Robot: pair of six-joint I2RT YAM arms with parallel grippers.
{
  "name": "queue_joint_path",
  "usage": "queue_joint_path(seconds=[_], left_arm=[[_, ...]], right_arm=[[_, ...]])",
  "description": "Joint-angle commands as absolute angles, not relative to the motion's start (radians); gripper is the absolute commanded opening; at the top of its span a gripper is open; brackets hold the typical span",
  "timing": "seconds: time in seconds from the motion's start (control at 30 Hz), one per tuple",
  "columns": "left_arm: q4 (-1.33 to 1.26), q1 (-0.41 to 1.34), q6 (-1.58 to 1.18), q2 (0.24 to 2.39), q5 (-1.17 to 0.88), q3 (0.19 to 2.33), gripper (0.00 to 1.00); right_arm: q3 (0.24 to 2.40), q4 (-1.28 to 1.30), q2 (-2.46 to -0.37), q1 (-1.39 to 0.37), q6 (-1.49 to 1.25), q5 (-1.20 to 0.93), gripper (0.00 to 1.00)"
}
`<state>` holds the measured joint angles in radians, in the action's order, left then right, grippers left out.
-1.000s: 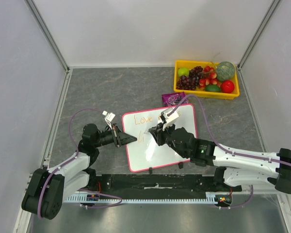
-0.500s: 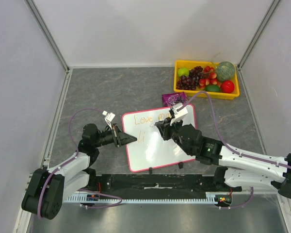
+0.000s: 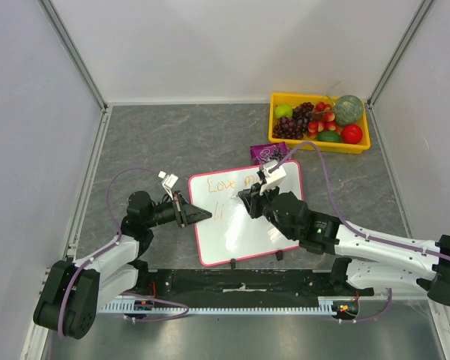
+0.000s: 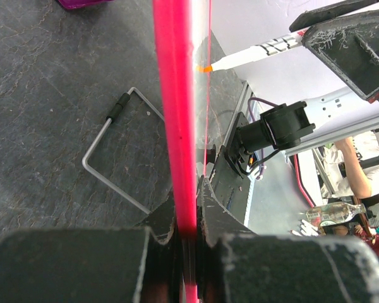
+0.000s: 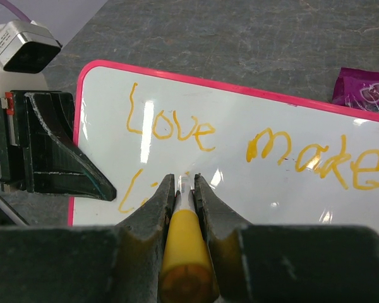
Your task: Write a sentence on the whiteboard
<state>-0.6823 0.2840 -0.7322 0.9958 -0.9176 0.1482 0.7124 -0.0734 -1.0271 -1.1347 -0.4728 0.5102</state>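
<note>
The whiteboard (image 3: 232, 234), white with a pink-red frame, stands tilted on the grey table. My left gripper (image 3: 200, 215) is shut on its left frame edge (image 4: 177, 113), jaws pinching the pink rim (image 4: 188, 221). My right gripper (image 3: 247, 200) is shut on a marker with a yellow-orange cap end (image 5: 184, 246), its tip touching or just above the board's second line. The sentence in orange reads "Love" (image 5: 167, 126) and "make" (image 5: 316, 161) on the first line, with "Li" (image 5: 127, 192) below. My right fingers hide whatever lies past "Li".
A yellow bin (image 3: 319, 147) of fruit sits at the back right. A purple packet (image 3: 268, 153) lies just behind the board's top edge. The board's wire foot (image 4: 107, 164) rests on the table. Enclosure walls stand left, right and behind.
My right gripper with the marker shifted slightly up-right over the board, then back down-left to the second line. The left arm and the board have not moved.
</note>
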Motion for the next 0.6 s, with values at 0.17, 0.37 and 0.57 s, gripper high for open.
queue_joint_path(seconds=[0.17,0.37,0.57], left_arm=[[-0.627,0.288,-0.549,1.002,-0.856,0.143,0.02],[-0.627,0.288,-0.549,1.005,-0.857,0.143,0.02],[-0.629,0.29,-0.551,1.003,-0.859,0.143,0.02]], right_arm=[[0.68,-0.075,-1.043,-1.131,-0.494,0.445,0.0],[0.643,-0.067,-1.035,-1.131,-0.518,0.397,0.0],[0.606,-0.045,-1.012,-1.131,-0.537,0.364,0.0]])
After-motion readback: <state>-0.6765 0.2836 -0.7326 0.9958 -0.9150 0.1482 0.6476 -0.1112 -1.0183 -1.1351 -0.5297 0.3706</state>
